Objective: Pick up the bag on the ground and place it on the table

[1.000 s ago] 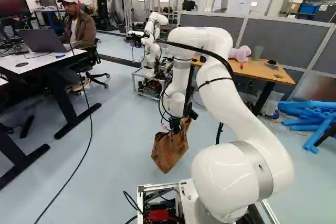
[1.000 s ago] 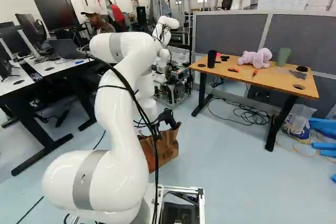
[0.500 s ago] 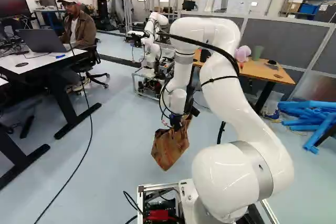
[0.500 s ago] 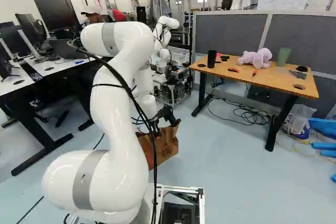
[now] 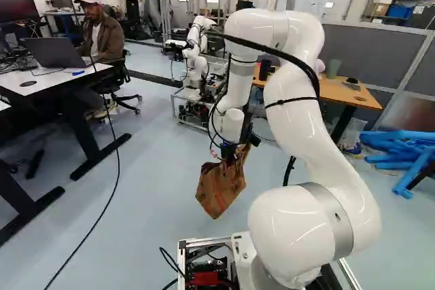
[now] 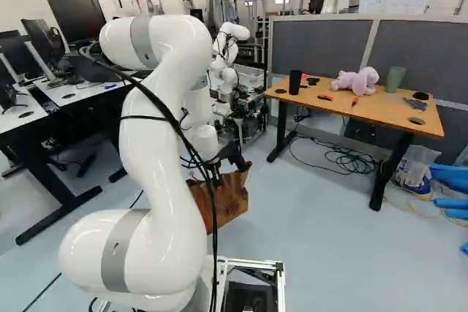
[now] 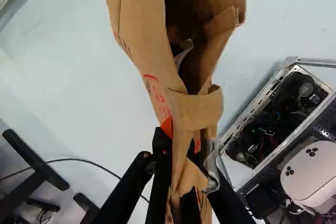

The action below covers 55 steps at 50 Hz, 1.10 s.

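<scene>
Bag (image 5: 221, 188) hangs clamped in the gripper (image 6: 238, 164), short of the table (image 6: 380, 111)

In the right base view, the bag (image 6: 229, 201) is left of the table (image 6: 380, 109) (toy (image 6: 356, 81) on top).

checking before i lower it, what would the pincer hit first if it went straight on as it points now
Likely the floor, though the bag in the pincer would touch down first; how far is unclear.
</scene>
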### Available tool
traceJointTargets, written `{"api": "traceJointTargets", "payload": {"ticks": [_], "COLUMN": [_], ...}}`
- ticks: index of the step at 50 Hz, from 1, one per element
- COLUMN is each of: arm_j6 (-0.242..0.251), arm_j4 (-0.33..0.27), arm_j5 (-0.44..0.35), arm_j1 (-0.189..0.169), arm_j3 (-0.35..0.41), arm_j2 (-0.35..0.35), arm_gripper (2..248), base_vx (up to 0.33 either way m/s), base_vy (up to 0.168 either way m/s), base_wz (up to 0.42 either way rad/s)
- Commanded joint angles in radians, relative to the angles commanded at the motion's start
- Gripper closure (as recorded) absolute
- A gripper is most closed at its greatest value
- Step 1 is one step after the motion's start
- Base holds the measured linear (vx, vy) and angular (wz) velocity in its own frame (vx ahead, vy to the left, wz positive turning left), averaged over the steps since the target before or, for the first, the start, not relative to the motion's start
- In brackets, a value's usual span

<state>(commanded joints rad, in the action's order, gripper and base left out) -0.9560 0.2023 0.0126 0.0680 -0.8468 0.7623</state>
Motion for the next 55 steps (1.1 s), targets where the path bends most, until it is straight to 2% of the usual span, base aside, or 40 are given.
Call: {"api": "traceJointTargets", "payload": {"ticks": [27,55], "arm_j6": [0.000,0.000], "arm_j4": [0.000,0.000], "arm_j5": [0.065,0.098], "arm_j1": [-0.018,-0.024], "arm_j3": [0.030,0.045], "arm_j2": [-0.102,-0.199], "arm_gripper": [229,229], "base_vx": [0.000,0.000], "base_vy": [0.000,0.000], "base_wz": [0.000,0.000]}}
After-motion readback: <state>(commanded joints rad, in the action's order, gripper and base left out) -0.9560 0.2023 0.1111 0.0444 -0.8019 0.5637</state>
